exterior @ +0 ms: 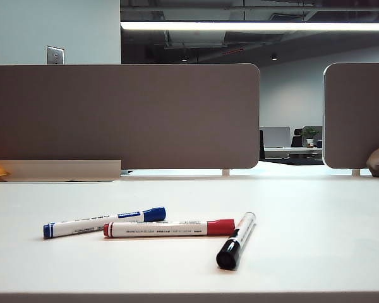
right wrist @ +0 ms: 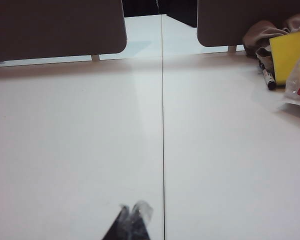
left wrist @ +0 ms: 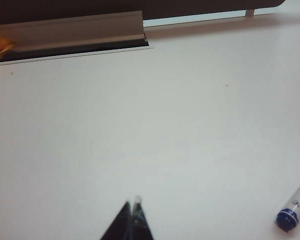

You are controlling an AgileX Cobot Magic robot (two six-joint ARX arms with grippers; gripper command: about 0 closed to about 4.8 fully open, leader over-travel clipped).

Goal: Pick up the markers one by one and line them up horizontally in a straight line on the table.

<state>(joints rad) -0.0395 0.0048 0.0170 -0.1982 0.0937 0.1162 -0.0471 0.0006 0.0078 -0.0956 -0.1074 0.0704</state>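
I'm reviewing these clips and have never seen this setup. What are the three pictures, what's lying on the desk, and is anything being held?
It is a two-armed robot. One camera looks across the table; the others ride each wrist. On the table lie a blue marker, a red marker and a black marker, not yet in line. The dark tips are the left gripper and right gripper, both shut, empty, above bare table. Neither arm shows in the table view.

Both grippers' black fingers [left wrist: 126, 225] taper to clear-wrapped tips.
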